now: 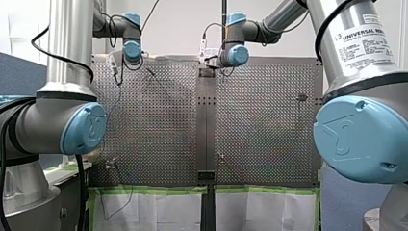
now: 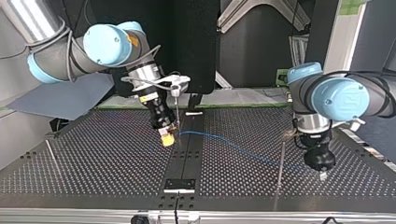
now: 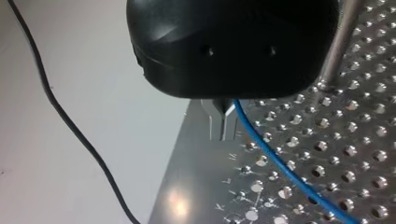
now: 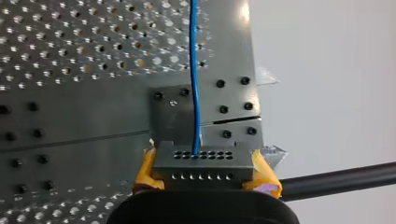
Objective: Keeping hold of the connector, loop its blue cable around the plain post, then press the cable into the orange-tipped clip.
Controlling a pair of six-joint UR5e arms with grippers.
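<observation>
Right gripper (image 2: 167, 138) clamped on connector (image 4: 201, 164), yellow pads either side, over table's (image 2: 93, 158) middle strip. Blue cable (image 2: 233, 146) runs toward plain post (image 2: 280, 161) beside left gripper (image 2: 322, 173), whose grip cannot be told. Likely risk: slack riding off post top while looping, or tension tugging connector loose.

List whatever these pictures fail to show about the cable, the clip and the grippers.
Left wrist view: my left gripper's black housing covers where the blue cable reaches it, so a hold is unclear.
Left wrist view: the post runs off the edge; its tip is unseen.
Front view: the connector and any clip are too small and far to find.
</observation>
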